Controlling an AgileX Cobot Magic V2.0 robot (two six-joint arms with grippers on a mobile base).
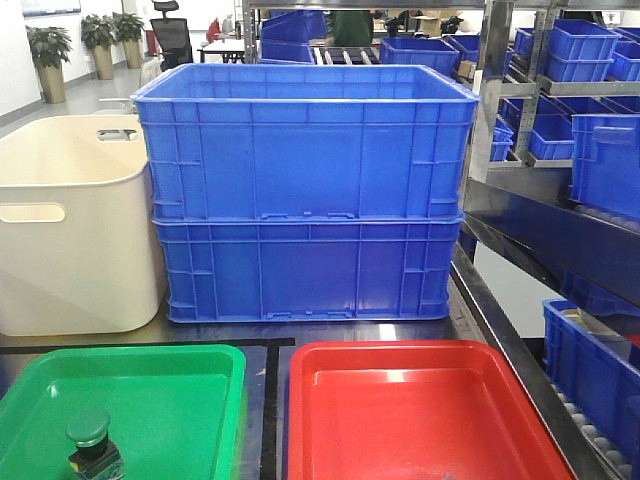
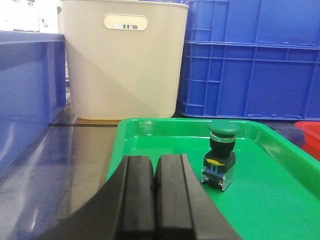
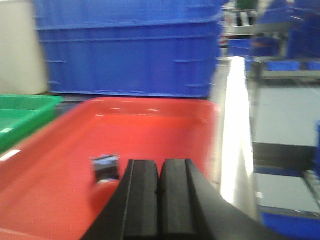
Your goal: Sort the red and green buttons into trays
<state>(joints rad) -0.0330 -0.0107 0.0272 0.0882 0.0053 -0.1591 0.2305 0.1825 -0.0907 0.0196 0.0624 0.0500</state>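
Left of the red tray (image 1: 430, 400), the green tray (image 1: 150, 400) holds an upright green-capped button (image 2: 220, 155), its yellow label too small to read. The left gripper (image 2: 155, 187) beside it has its pads pressed together, empty. Over the red tray, the right gripper (image 3: 160, 192) is likewise closed on nothing, beside a small blurred dark object (image 3: 106, 167).

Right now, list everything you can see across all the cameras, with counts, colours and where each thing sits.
Green-capped push-button switch: one, dark blocky body, upright in the green tray.
Glossy green plastic tray: one, front left.
Glossy red plastic tray: one, front right, beside the green one.
Small dark blurred object: one, in the red tray; too blurred to identify.
Deep blue plastic crates: two, stacked behind the trays.
Cream plastic tub with handle holes: one, left of the crates.
Smaller blue bins: several, on shelving at right.
Potted plants: three, far left background.
Left gripper: black, shut, over the green tray.
Right gripper: black, shut, over the red tray.
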